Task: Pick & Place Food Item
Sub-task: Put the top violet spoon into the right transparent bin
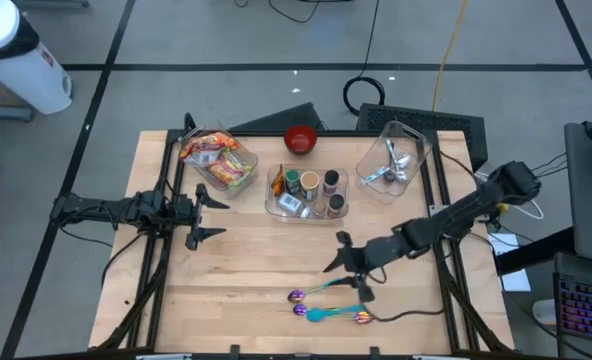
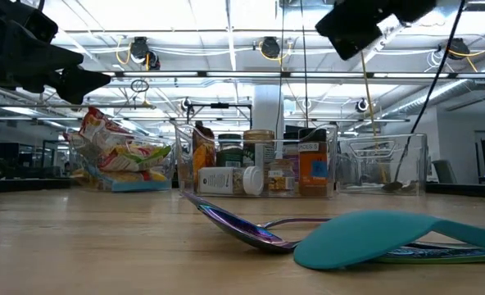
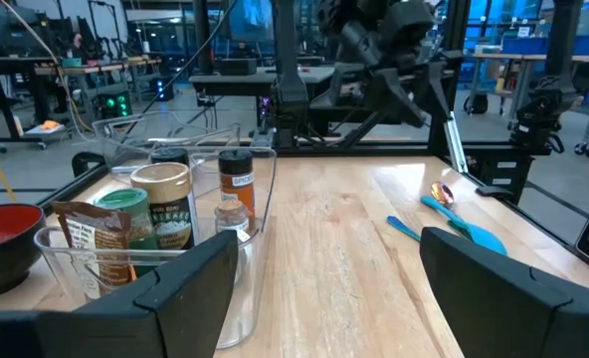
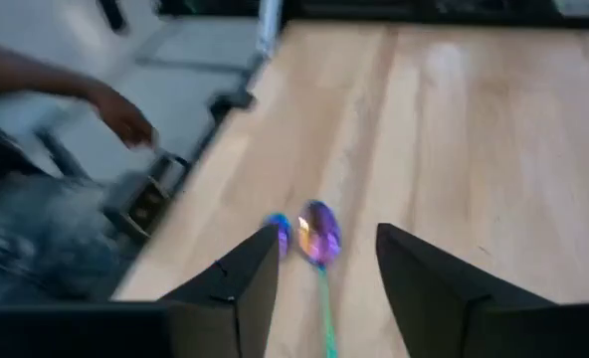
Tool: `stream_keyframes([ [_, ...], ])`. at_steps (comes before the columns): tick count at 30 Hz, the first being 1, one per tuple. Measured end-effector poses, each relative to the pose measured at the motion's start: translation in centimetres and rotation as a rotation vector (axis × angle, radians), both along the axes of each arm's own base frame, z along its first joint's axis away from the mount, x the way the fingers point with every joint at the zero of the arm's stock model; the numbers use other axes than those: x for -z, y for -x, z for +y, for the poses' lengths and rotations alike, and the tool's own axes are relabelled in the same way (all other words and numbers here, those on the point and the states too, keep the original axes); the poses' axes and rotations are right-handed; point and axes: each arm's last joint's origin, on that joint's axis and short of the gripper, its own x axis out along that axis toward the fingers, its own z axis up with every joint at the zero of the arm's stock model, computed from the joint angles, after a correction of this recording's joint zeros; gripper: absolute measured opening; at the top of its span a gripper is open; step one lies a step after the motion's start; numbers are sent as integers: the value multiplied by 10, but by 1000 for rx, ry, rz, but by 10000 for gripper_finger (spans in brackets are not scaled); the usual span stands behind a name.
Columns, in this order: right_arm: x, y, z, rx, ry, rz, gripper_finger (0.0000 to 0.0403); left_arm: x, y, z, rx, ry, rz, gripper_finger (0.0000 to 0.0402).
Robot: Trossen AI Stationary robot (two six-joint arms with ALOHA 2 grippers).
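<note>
Right gripper (image 1: pixel 348 268) above table front, fingers parted, grasping nothing. Left gripper (image 1: pixel 204 213) waiting, spread wide, empty. Crinkly red-yellow snack packets (image 1: pixel 214 157) in clear plastic bin (image 1: pixel 244 182), back left: light, soft, slippery film; probably best pinched at bunched top edge.

A wooden table (image 1: pixel 246 260) carried three clear bins: one of snack packets (image 1: pixel 219 160), one of jars (image 1: pixel 307 193), one of utensils (image 1: pixel 393 160). A red bowl (image 1: pixel 300 139) sat at the far edge, and iridescent spoons (image 1: pixel 298 297) with a teal spoon (image 1: pixel 321 314) lay near the front.
</note>
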Motion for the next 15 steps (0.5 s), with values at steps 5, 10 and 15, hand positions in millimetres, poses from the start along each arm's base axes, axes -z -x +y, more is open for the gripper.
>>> stream_keyframes([
  [5,-11,-20,20,-12,122,118,202,0,0,0,0,0,0,324],
  [10,5,-45,43,-76,282,206,213,0,0,0,0,0,0,324],
  [15,39,-64,48,-84,367,259,201,0,0,0,0,0,0,324],
])
